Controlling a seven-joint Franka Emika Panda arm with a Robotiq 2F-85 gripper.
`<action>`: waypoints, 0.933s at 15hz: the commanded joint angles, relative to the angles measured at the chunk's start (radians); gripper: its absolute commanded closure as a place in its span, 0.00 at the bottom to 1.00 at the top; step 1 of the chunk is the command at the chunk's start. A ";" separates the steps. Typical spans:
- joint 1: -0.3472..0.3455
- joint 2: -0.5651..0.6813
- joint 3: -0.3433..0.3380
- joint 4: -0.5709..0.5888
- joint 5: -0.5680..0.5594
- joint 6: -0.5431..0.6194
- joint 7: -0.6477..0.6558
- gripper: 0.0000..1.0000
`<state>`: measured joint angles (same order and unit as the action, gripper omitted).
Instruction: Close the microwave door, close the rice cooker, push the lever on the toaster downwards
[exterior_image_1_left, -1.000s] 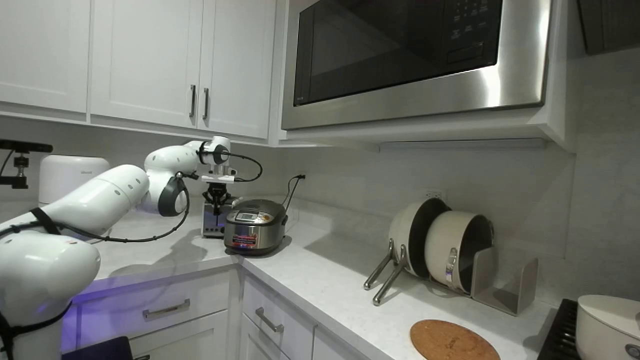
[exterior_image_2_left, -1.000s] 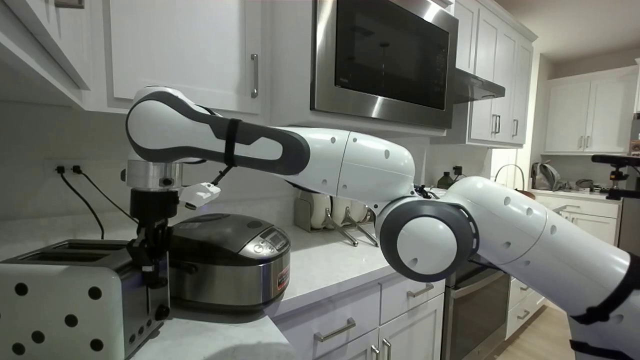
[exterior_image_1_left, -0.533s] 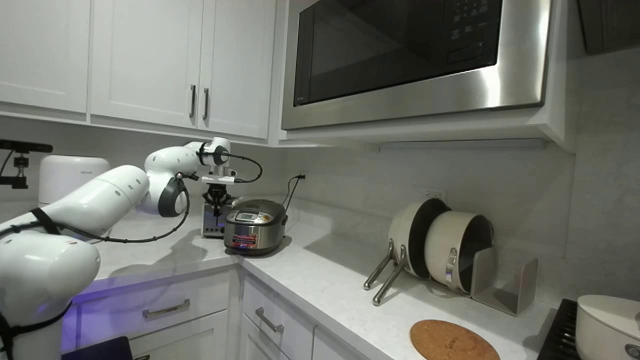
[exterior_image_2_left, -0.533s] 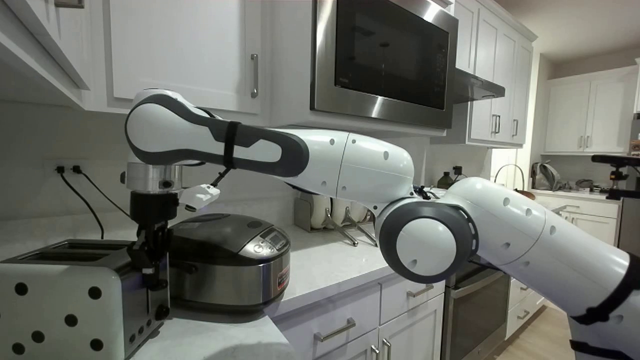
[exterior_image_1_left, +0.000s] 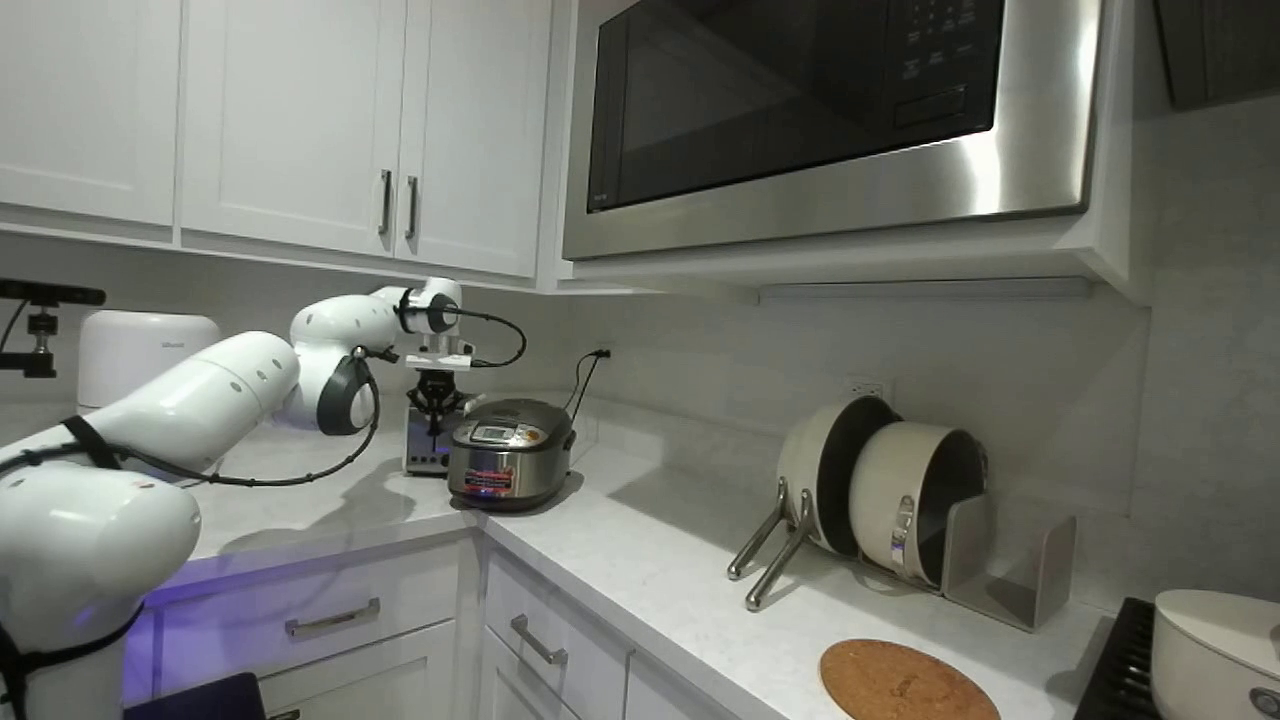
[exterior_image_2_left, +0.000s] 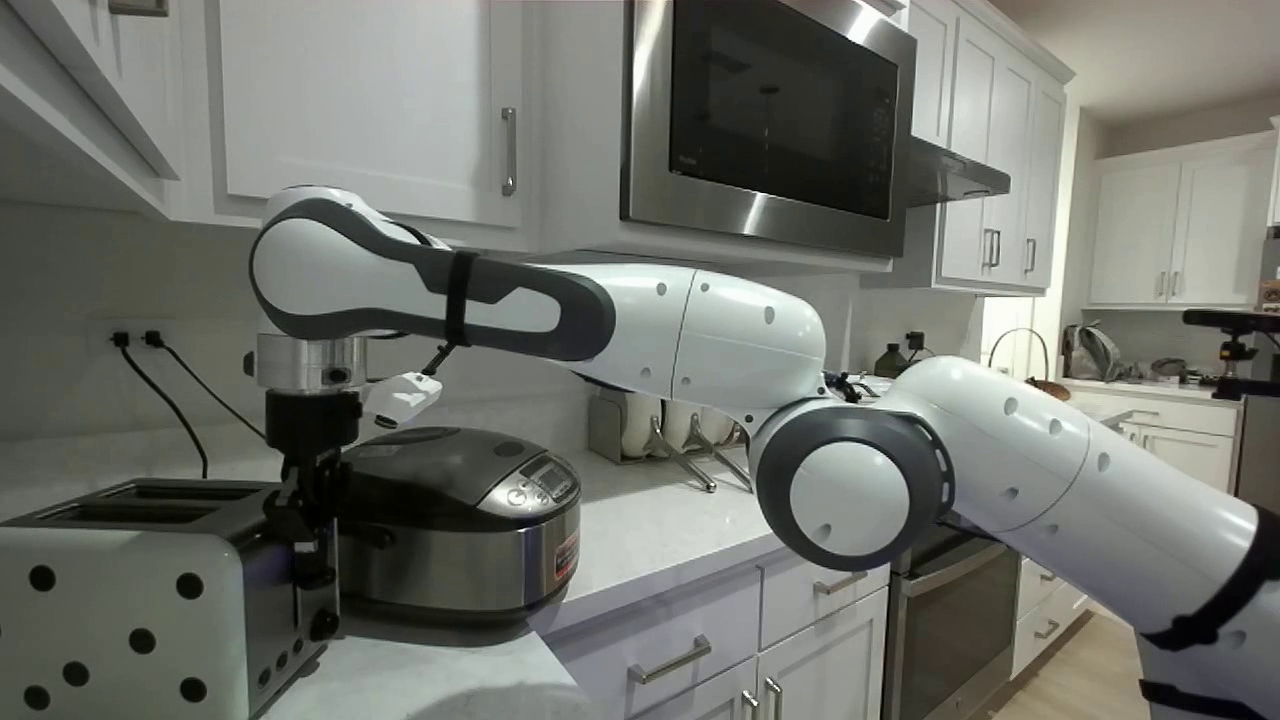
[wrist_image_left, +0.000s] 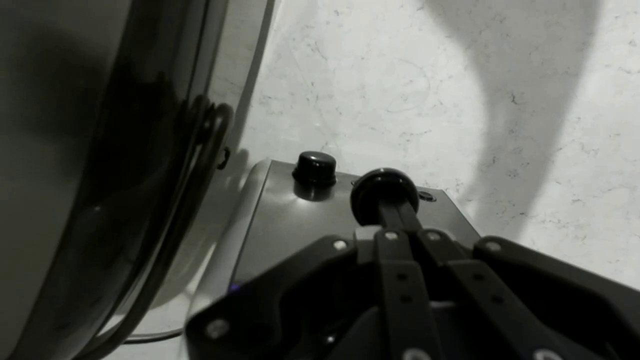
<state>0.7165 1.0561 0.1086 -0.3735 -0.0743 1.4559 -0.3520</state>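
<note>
End effector (wrist_image_left: 398, 215) fully closed, touching black lever knob (wrist_image_left: 367, 190) on toaster (exterior_image_2_left: 110, 605).

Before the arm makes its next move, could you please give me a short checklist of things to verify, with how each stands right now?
1. Microwave door shut: ok, it looks closed in both exterior views.
2. Rice cooker closed: ok, its lid is down.
3. Gripper shut: ok, its jaws are together.
4. Lined up with the lever of the toaster: ok, it overlaps the knob in the wrist view.
5. Firm contact with the lever: cannot tell.
6. Lever pushed fully down: cannot tell from these views.
</note>
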 joint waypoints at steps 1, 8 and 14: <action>-0.004 0.030 -0.014 0.002 -0.015 0.003 -0.032 1.00; -0.017 0.077 -0.005 0.016 -0.003 0.054 -0.026 1.00; -0.015 0.093 0.007 0.019 0.012 0.085 -0.009 1.00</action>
<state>0.7019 1.0965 0.1087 -0.3730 -0.0724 1.4536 -0.3485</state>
